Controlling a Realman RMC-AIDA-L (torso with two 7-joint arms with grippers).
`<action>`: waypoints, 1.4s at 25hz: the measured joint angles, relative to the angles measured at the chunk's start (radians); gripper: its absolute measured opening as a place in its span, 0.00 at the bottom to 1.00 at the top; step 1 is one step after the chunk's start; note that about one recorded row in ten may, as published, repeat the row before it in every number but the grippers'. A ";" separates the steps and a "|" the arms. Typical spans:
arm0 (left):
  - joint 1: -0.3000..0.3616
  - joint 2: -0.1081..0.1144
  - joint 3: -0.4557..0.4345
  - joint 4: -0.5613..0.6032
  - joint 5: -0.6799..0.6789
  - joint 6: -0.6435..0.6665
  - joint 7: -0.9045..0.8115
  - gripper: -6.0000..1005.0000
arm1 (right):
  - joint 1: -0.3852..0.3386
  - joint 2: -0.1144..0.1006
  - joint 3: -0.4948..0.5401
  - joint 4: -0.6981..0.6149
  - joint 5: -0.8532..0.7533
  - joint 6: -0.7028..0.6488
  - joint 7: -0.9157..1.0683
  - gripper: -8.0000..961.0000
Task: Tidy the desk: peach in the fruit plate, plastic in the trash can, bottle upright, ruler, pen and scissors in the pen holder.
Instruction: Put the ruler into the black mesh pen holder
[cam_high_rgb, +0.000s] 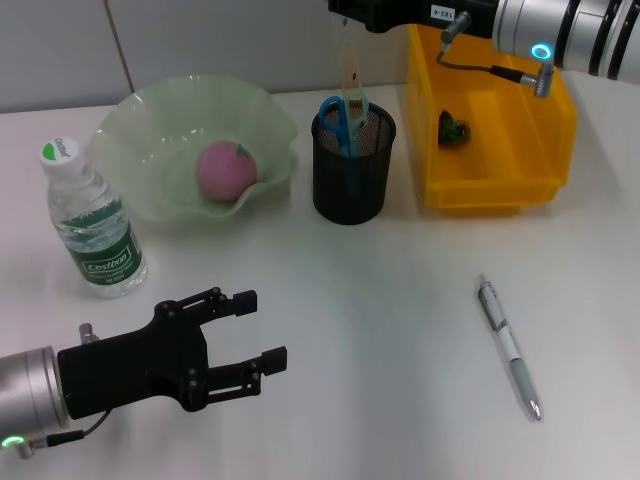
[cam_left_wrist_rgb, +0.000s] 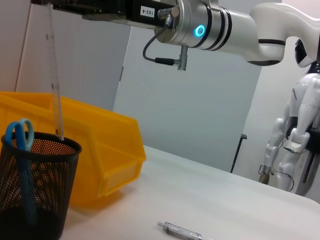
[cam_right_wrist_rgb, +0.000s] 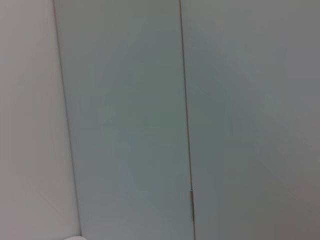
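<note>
My right gripper (cam_high_rgb: 345, 12) is at the top of the head view, shut on the upper end of a clear ruler (cam_high_rgb: 350, 75). The ruler hangs upright with its lower end inside the black mesh pen holder (cam_high_rgb: 352, 180). Blue-handled scissors (cam_high_rgb: 334, 118) stand in the holder. A pink peach (cam_high_rgb: 225, 170) lies in the green fruit plate (cam_high_rgb: 140, 130). The water bottle (cam_high_rgb: 95, 225) stands upright at the left. A silver pen (cam_high_rgb: 508, 345) lies on the desk at the right. Green plastic (cam_high_rgb: 453, 128) lies in the yellow trash can (cam_high_rgb: 490, 190). My left gripper (cam_high_rgb: 266, 328) is open near the front left.
The left wrist view shows the ruler (cam_left_wrist_rgb: 54, 75) dipping into the pen holder (cam_left_wrist_rgb: 35, 190) beside the scissors (cam_left_wrist_rgb: 20, 140), with the yellow bin (cam_left_wrist_rgb: 115, 150) behind and the pen (cam_left_wrist_rgb: 180, 231) on the desk. The right wrist view shows only a wall.
</note>
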 joint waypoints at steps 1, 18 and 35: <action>0.000 0.000 0.000 0.000 0.000 0.000 0.000 0.81 | 0.000 0.000 0.000 0.001 0.000 0.003 0.000 0.42; -0.004 0.002 0.003 0.000 0.000 0.004 0.001 0.81 | 0.019 0.000 0.000 0.017 0.000 0.037 0.000 0.42; 0.001 0.000 0.001 0.004 0.000 -0.008 0.000 0.81 | 0.058 0.001 0.004 0.121 0.000 0.100 -0.058 0.43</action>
